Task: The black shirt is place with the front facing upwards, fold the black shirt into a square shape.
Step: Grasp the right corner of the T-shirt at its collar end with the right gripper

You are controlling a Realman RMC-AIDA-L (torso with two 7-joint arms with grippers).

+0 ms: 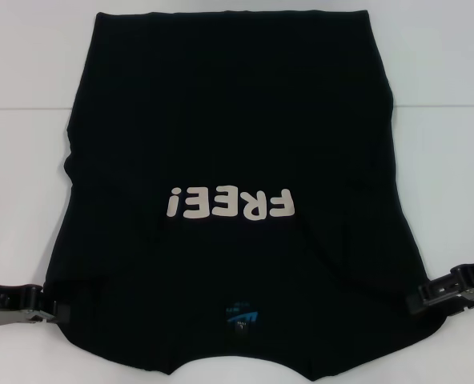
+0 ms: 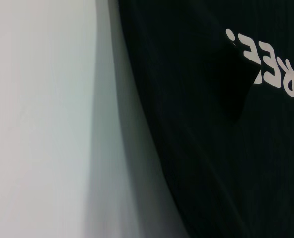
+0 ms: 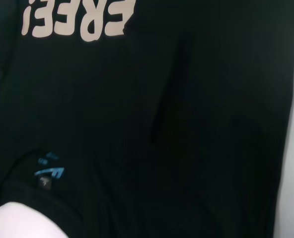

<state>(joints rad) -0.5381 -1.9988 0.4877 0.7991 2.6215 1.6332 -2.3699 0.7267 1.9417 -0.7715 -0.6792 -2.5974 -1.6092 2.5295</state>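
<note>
Cloth of the black shirt (image 1: 229,136), spread front-up on the desk (image 1: 29,64), was flanked near its collar end by the left hand (image 1: 51,312) and right hand (image 1: 413,302), presumably for folding, though their closure could not be told.

Left gripper (image 1: 54,312): low at the near left, reaching inward, wrist level. Right gripper (image 1: 417,300): low at the near right, reaching inward, arm angled slightly upward toward its outer end.

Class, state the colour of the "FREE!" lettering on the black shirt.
White lettering on the black shirt; clearest in the head view.
</note>
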